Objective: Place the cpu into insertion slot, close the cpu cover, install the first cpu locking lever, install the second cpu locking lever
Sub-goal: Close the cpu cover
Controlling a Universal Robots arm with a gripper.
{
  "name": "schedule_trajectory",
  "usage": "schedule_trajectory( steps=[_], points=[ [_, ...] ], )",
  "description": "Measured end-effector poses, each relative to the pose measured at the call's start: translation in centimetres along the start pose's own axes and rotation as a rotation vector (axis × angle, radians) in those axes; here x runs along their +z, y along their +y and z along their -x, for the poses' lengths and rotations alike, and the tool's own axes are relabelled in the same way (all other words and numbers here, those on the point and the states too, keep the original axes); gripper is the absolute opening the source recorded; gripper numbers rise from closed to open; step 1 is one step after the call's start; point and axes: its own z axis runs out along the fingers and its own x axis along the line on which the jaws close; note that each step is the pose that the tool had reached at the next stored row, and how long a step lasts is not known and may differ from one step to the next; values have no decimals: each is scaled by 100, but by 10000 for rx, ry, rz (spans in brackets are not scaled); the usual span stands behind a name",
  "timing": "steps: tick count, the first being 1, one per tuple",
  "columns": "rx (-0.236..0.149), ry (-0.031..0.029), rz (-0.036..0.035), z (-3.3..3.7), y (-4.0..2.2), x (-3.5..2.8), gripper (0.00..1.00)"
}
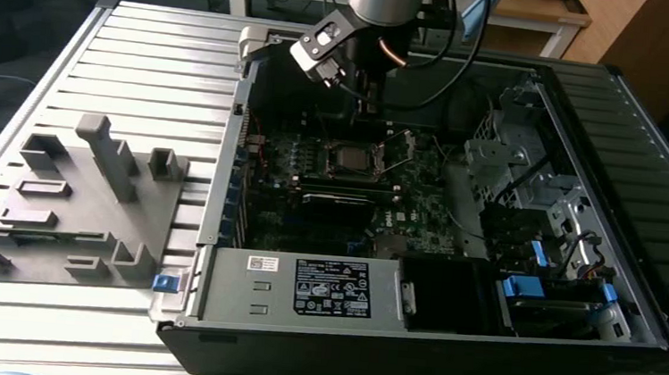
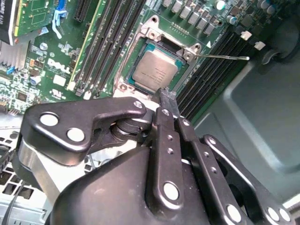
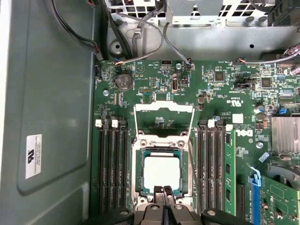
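- Exterior view: the open computer case (image 1: 417,355) lies on the slatted tabletop (image 1: 141,56). The tool (image 1: 363,96) hangs over the motherboard (image 1: 427,231) at about 12 o'clock from the cpu (image 1: 349,159).
- In both wrist views the cpu (image 3: 161,174) sits flat in the insertion slot (image 3: 185,164), dull metal top upward. No corner looks raised.
- The cpu cover (image 3: 164,107) is swung up off the socket in the first wrist view. Bare board shows through its square opening, and it stands on the side of the chip away from the tool.
- The tool (image 2: 166,95) is clenched, with its fingers pressed together and nothing between them. Its tips hover at the socket's edge, just beside the chip and apparently not touching it.
- Placing looks finished, so I judge the step in hand to be closing the cover.
- To do it well, meet the cover on its free cross-bar rather than on a thin side rail. Then push it round its hinge in an arc, so the plate folds down evenly.
- Clenched tips make a good single pushing point. They should be kept off the chip's top, since a nudge could unseat it.
- One locking lever (image 2: 220,57) juts out from a socket corner over the memory slots (image 2: 211,75). It needs to be outside the frame's path, or the cover may land tilted.
- The plate is thin and probably springy, so it may lift again once released.
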Motion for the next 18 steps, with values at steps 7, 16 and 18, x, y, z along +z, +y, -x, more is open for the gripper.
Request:
schedule_trajectory(
  steps=[7,16,18],
  points=[
    [0,-1,-21,-1,2,-27,11],
    [1,-1,-20,-3,54,-24,11],
    [1,-1,-20,-3,67,-23,11]
  ],
)
